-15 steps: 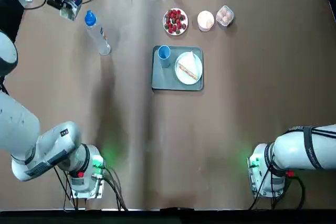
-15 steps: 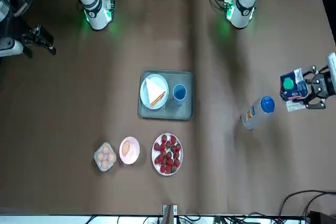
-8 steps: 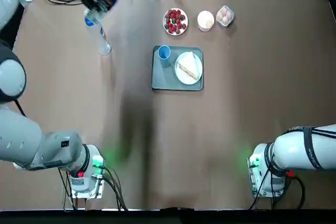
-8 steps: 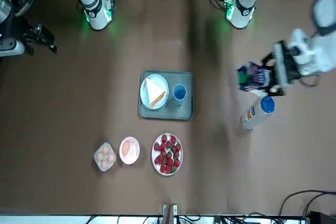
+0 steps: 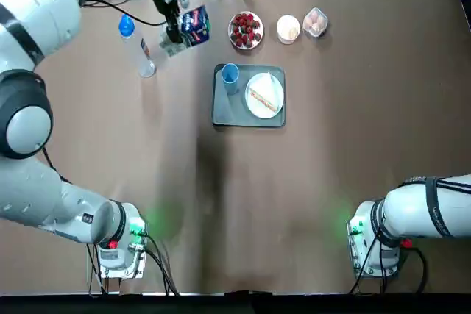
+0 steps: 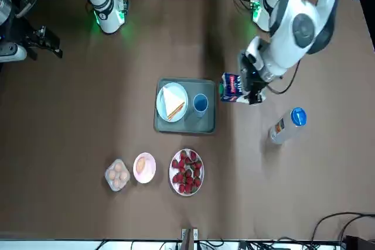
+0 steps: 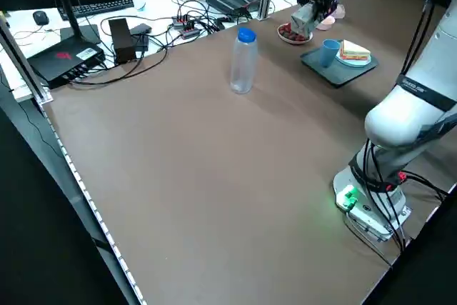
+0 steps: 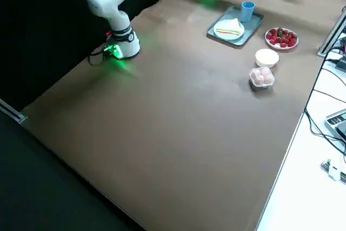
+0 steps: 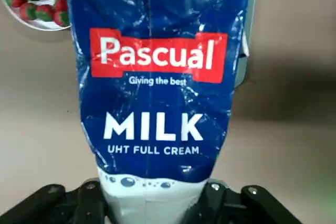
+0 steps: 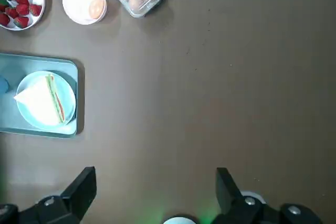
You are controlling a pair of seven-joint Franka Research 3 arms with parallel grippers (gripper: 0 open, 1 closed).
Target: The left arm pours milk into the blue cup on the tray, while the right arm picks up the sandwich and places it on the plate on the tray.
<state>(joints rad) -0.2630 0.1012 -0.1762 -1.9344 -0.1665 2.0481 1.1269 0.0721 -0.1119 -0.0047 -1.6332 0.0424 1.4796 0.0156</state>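
Observation:
My left gripper [image 5: 174,31] is shut on the milk [image 5: 193,26], a blue and white carton that fills the left wrist view [image 9: 157,77]. It hangs in the air, tipped over, just off the far left corner of the grey tray [image 5: 227,112]. The blue cup [image 5: 229,73] stands in that corner of the tray. Beside it, the sandwich [image 5: 265,98] lies on the white plate [image 5: 253,109]. My right gripper [image 10: 152,187] is open and holds nothing, high up and well off to the right of the tray [image 10: 10,124]; the front view shows it at the picture's left edge [image 6: 48,41].
A clear bottle with a blue cap [image 5: 137,48] stands left of the carton. Beyond the tray are a dish of strawberries [image 5: 246,29], a small white bowl [image 5: 288,28] and a box of eggs [image 5: 315,22]. Cables lie past the far edge.
The left arm has swung the milk from the far left corner of the table, past the bottle, to just beside the tray. The right arm has not moved.

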